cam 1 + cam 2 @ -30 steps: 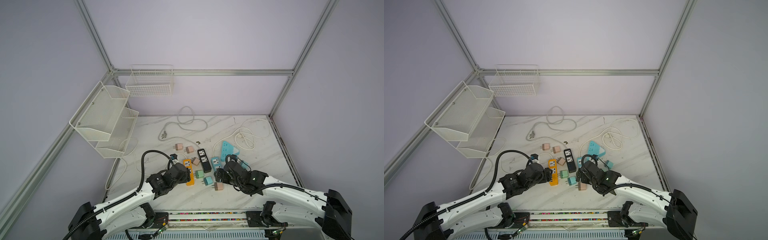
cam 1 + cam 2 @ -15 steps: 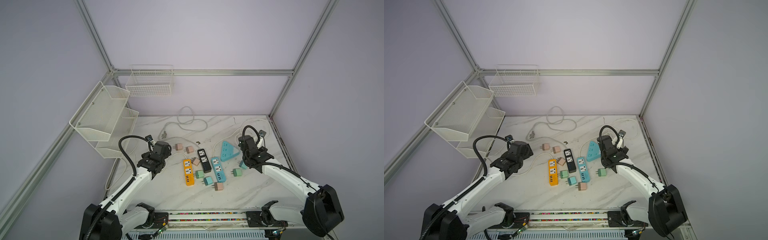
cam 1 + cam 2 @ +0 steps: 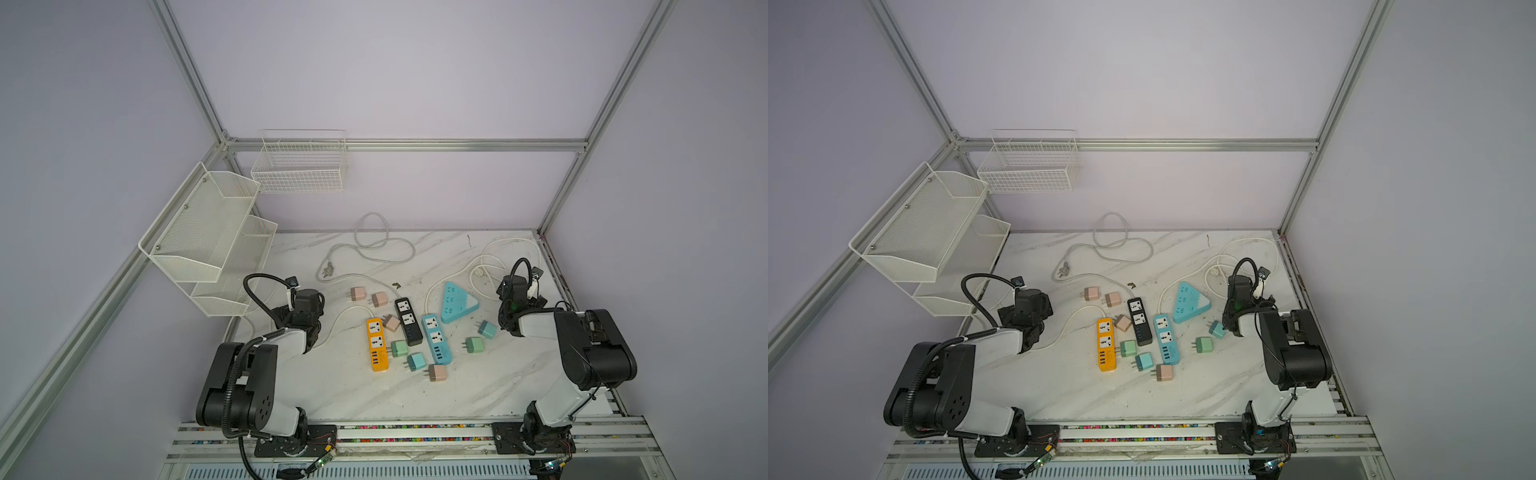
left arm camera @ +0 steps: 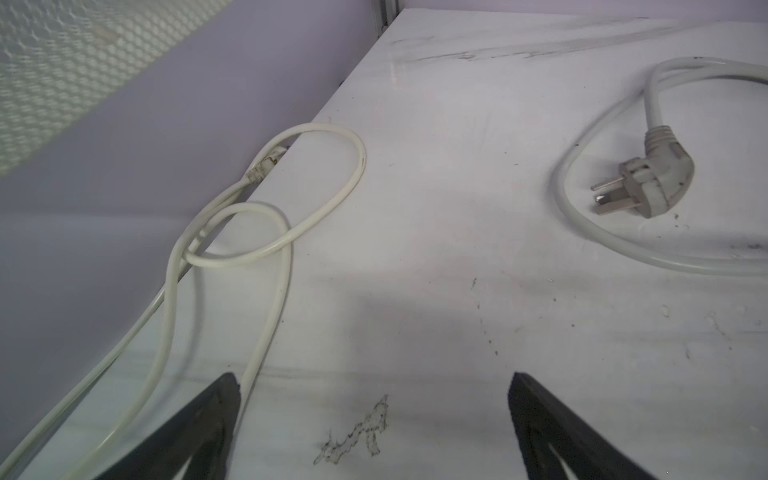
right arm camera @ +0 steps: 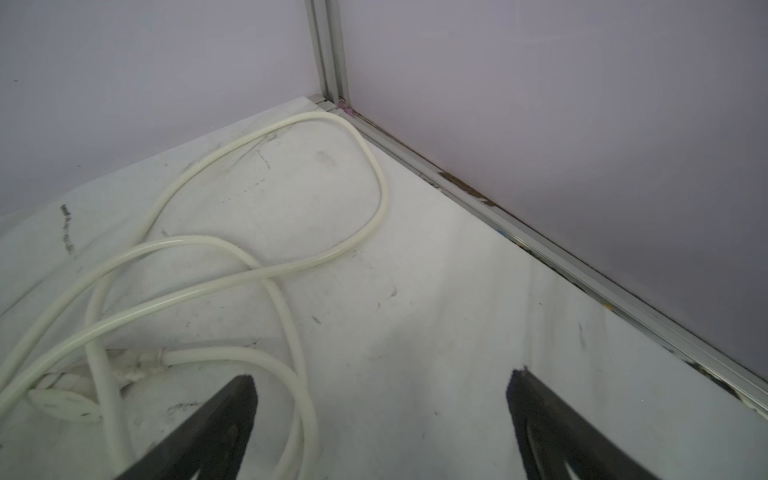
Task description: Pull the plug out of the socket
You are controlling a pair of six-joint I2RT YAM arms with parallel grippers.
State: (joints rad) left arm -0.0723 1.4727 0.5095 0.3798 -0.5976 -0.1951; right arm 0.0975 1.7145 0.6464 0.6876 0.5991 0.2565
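Left wrist view showed the left gripper [image 4: 374, 378] with its jaws spread wide and nothing between them, only the marble table [image 4: 457, 291] below. A thin white cord [image 4: 282, 245] looped just ahead of one finger. A grey plug [image 4: 660, 183] on a thick cable lay farther ahead, off to the other side, touching neither finger.

The right wrist view showed the right gripper [image 5: 380, 376] just as wide and holding nothing. It faced the table's corner, with a cream cord [image 5: 374, 174] coiled ahead and a flat white plug [image 5: 62, 403] beside one finger.

In both top views the sockets lay between the two grippers, well apart from each: an orange strip [image 3: 377, 344], a black strip [image 3: 408, 321], a blue strip [image 3: 436, 338] and a triangular socket block [image 3: 457, 297], the last nearest the right gripper. A brown plug [image 3: 391, 322] sat between the orange and black strips; whether it was seated in a socket could not be told. A green plug [image 3: 400, 348] lay just beside the orange strip with its prongs showing.
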